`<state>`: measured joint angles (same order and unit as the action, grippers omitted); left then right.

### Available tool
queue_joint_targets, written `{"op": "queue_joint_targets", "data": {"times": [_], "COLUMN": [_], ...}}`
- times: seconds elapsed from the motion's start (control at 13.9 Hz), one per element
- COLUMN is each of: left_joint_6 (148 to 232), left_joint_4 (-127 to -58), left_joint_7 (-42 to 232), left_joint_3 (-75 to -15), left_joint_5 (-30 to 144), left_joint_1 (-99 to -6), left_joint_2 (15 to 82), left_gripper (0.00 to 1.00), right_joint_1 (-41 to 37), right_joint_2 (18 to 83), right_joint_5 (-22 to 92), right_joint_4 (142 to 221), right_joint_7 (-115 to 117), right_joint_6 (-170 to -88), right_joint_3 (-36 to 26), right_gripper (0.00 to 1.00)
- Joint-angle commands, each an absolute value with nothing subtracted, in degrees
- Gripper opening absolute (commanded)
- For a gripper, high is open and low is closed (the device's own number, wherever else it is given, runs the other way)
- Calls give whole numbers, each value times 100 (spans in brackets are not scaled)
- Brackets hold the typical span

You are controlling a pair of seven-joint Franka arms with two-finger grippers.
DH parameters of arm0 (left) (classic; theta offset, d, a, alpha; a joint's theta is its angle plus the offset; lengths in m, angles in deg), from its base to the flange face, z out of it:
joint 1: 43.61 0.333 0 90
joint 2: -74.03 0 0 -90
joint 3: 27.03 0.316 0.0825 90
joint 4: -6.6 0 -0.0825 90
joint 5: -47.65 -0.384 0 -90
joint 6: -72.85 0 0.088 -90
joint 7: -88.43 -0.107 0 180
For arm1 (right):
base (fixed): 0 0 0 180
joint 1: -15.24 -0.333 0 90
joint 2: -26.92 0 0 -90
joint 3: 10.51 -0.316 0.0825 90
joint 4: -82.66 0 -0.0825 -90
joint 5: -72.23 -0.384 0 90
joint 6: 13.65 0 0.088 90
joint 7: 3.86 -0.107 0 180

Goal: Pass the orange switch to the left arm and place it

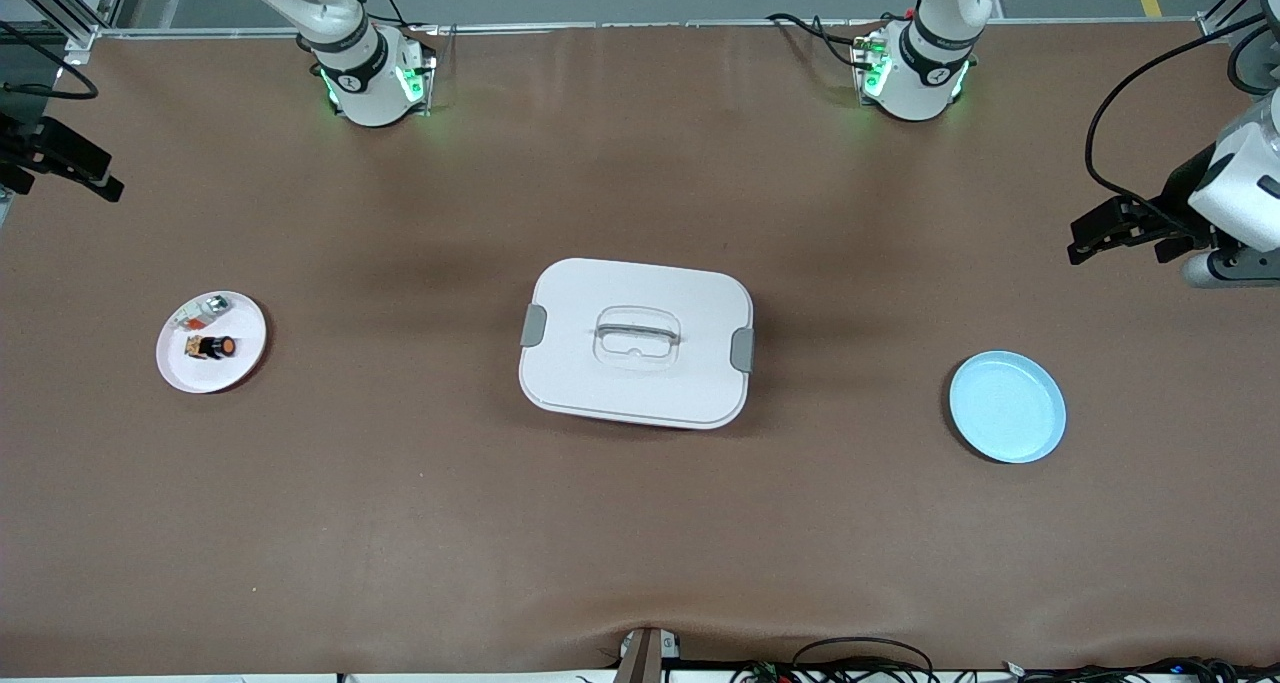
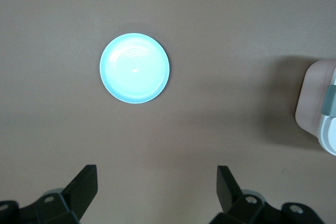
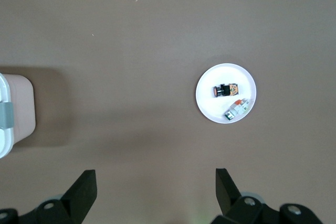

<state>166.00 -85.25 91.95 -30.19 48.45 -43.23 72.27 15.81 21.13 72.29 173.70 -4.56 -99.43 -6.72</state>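
Both tools' bases are cut off; box fully seen.

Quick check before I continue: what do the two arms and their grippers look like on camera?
Both arms are white with black joint bands; green lights glow at their bases, and black cables run at the left arm's. The left gripper and the right gripper are black, each with two angular jaws.
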Motion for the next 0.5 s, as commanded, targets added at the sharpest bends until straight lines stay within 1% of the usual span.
{"op": "queue_joint_targets", "data": {"times": [0.0,0.43], "left_joint_6": [16479,16452], "left_joint_4": [-8357,-8270], "left_joint_7": [9133,9142], "left_joint_3": [-3028,-3028], "left_joint_5": [4844,4844], "left_joint_1": [-4317,-4335], "left_joint_2": [7174,7174], "left_gripper": [100,100], "right_joint_1": [1917,2104], "right_joint_2": [2217,2270], "right_joint_5": [7127,7127], "right_joint_4": [17240,17319], "right_joint_7": [-44,106], "right_joint_6": [-9829,-9890], "right_joint_3": [-691,-691], "right_gripper": [100,100]}}
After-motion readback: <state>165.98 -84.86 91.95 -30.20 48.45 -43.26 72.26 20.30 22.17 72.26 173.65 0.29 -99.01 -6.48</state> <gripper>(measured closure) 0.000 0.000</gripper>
